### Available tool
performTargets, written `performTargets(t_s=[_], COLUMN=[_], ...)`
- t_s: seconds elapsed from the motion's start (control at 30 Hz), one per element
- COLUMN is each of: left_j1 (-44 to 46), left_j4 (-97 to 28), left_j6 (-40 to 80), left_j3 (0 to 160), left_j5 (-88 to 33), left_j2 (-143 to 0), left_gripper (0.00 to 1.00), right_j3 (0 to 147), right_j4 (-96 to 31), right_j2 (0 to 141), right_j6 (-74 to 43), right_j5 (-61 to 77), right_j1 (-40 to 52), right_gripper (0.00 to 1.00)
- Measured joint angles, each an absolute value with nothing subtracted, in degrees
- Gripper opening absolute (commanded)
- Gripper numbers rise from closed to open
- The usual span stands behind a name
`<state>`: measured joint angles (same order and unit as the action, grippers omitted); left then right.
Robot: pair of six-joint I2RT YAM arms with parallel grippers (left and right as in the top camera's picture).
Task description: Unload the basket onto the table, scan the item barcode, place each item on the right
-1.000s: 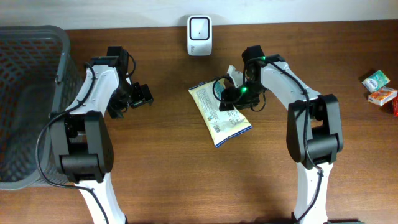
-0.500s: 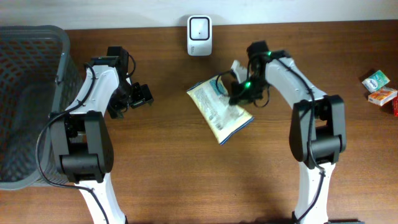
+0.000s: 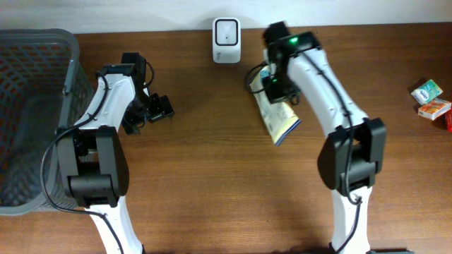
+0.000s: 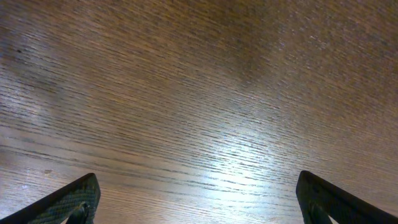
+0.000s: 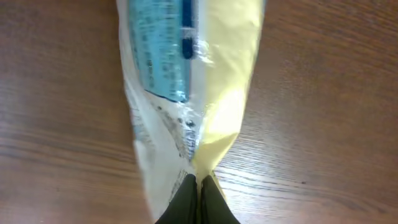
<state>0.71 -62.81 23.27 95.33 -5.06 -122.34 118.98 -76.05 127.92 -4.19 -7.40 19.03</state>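
Observation:
The item is a pale yellow packet with blue print [image 3: 280,117], hanging off the table from my right gripper [image 3: 271,86], which is shut on its top seam. In the right wrist view the packet [image 5: 186,81] dangles below the pinched fingers [image 5: 200,190]. The white scanner [image 3: 226,40] stands at the table's back edge, left of the packet. My left gripper [image 3: 157,109] stays over bare wood at the left, open and holding nothing; its fingertips [image 4: 74,199] show far apart in the left wrist view.
A grey mesh basket [image 3: 32,113] fills the left edge of the table. Small boxes [image 3: 432,99] lie at the far right edge. Bare brown wood lies between the arms and in front.
My right gripper closed on the packet's edge, lifted it off the table and carried it back and right. The packet now hangs on edge instead of lying flat. The left arm has not moved.

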Motion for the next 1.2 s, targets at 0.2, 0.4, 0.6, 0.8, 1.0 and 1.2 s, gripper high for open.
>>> performTargets(t_s=[0.2,0.4,0.6,0.8,1.0,1.2], left_j1=[0.73,0.73,0.71,0.73,0.73,0.71], left_j4=[-62.81,-62.81,-62.78,-62.78,-62.83,-62.78], left_j6=[23.27,23.27,23.27,23.27,23.27,23.27], left_j3=[95.33,95.33,95.33,95.33,95.33,95.33], left_j5=[-5.06,-5.06,-5.06,-5.06,-5.06,-5.04], left_j2=[-122.34,-122.34,-122.34,-122.34,-122.34,-122.34], left_gripper=[0.99,0.99,0.99,0.99,0.99,0.99], right_j3=[113.21,112.31,112.38,112.38,106.28,93.49], right_j4=[-71.44,-69.95,-70.19,-70.37,-63.81,-46.68], right_j2=[127.94,127.94,127.94,127.94,127.87,127.46], right_j6=[-8.95,-11.81,-12.53,-4.71,-2.48,-2.59], right_j5=[-9.93,-10.68,-7.29,10.59,20.01,32.56], right_j1=[27.16,32.29,30.09,20.03,15.9,16.34], right_gripper=[0.04,0.04,0.64,0.89,0.89,0.46])
